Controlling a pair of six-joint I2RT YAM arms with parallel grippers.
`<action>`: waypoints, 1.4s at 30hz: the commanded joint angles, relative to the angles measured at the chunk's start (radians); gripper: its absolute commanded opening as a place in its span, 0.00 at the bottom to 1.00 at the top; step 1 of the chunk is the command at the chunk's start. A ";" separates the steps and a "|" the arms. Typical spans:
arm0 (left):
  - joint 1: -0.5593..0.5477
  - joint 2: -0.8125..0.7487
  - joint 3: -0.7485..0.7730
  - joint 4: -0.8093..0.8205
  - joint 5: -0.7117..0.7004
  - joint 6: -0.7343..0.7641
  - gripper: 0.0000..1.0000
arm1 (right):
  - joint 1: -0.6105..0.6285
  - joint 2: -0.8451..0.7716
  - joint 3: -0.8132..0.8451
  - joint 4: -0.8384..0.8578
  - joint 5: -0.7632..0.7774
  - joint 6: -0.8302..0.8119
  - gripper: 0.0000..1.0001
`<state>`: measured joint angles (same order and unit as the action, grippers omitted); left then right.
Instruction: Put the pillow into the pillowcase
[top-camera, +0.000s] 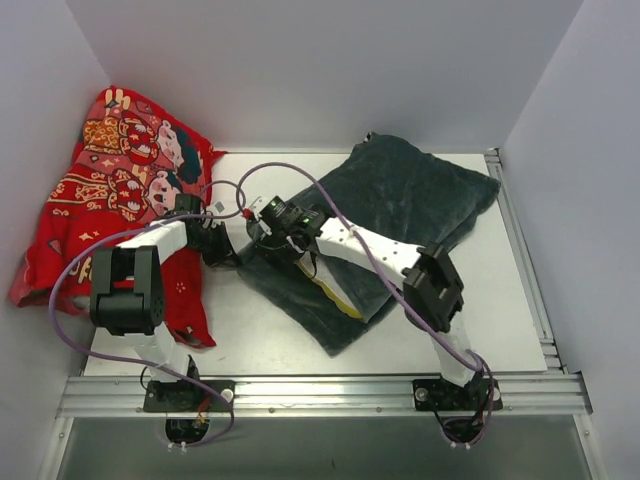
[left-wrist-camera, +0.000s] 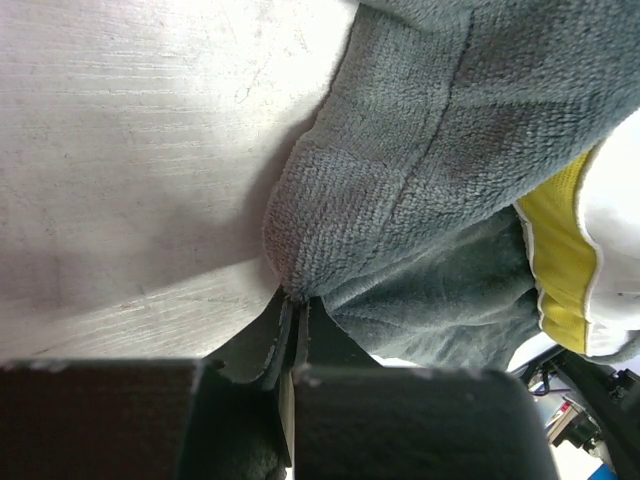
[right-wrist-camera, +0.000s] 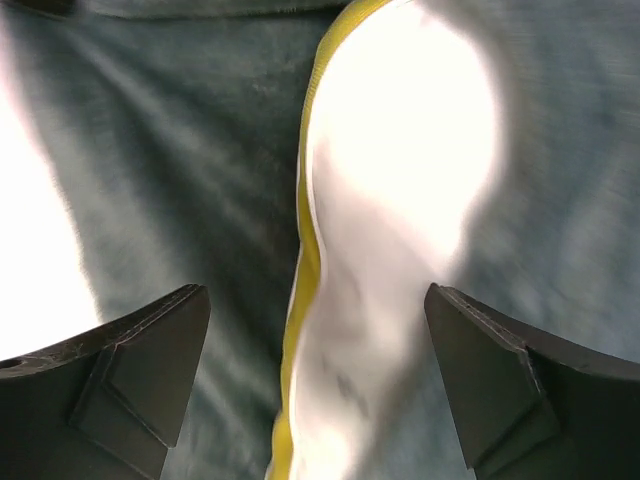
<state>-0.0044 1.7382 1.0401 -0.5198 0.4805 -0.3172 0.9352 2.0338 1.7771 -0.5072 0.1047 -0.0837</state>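
Observation:
The plush dark grey-blue pillowcase (top-camera: 400, 200) lies across the table's middle and right. Its white lining (top-camera: 352, 295) with a yellow band shows at its near-left opening. My left gripper (top-camera: 228, 255) is shut on the pillowcase's left corner edge, seen up close in the left wrist view (left-wrist-camera: 295, 305), where the pillowcase (left-wrist-camera: 420, 150) and its yellow band (left-wrist-camera: 560, 260) also show. My right gripper (top-camera: 303, 256) is open over the opening. In the right wrist view the right gripper (right-wrist-camera: 315, 385) straddles the white lining, with pillowcase (right-wrist-camera: 180, 170) on both sides.
The red pillow with cartoon figures (top-camera: 120, 190) lies at the left against the wall and under my left arm. White walls close in the table at the back and sides. A metal rail (top-camera: 320, 395) runs along the near edge.

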 joint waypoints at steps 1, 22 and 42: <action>0.014 -0.025 -0.009 0.021 0.013 0.018 0.00 | -0.012 0.110 0.070 -0.070 0.111 -0.005 0.95; 0.106 -0.106 -0.005 0.229 0.174 0.133 0.00 | -0.432 -0.083 -0.082 0.315 -1.147 0.703 0.00; -0.100 -0.333 0.018 0.461 0.116 -0.247 0.43 | -0.461 -0.021 -0.249 1.191 -1.188 1.480 0.00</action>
<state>-0.0647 1.3457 1.0149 -0.1333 0.6773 -0.4919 0.4610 2.0590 1.5078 0.5533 -1.0065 1.3102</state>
